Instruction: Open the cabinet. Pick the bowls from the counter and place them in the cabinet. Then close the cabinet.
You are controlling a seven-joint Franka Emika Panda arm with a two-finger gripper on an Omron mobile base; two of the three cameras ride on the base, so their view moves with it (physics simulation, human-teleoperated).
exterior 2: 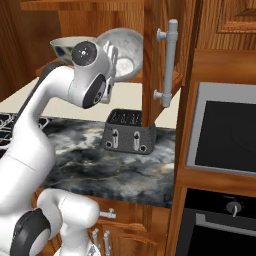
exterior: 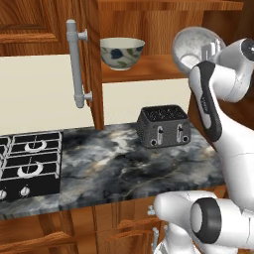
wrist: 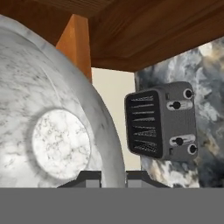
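The gripper (wrist: 113, 175) is pinching the rim of the speckled bowl (exterior: 194, 45), holding it tilted at the open cabinet (exterior: 149, 69), whose shelf is holding the leaf-patterned bowl (exterior: 122, 52) at left, above the counter (exterior: 124, 168) and toaster (exterior: 163, 126).

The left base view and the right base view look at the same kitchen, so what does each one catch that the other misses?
Left base view: the gas hob left of the counter, and the cream bowl in full on the cabinet shelf.
Right base view: a dark oven front on the right, with a knob below.
Both: the toaster on the marble counter, the open cabinet doors with silver handles, and the speckled bowl tilted in the gripper near the shelf.
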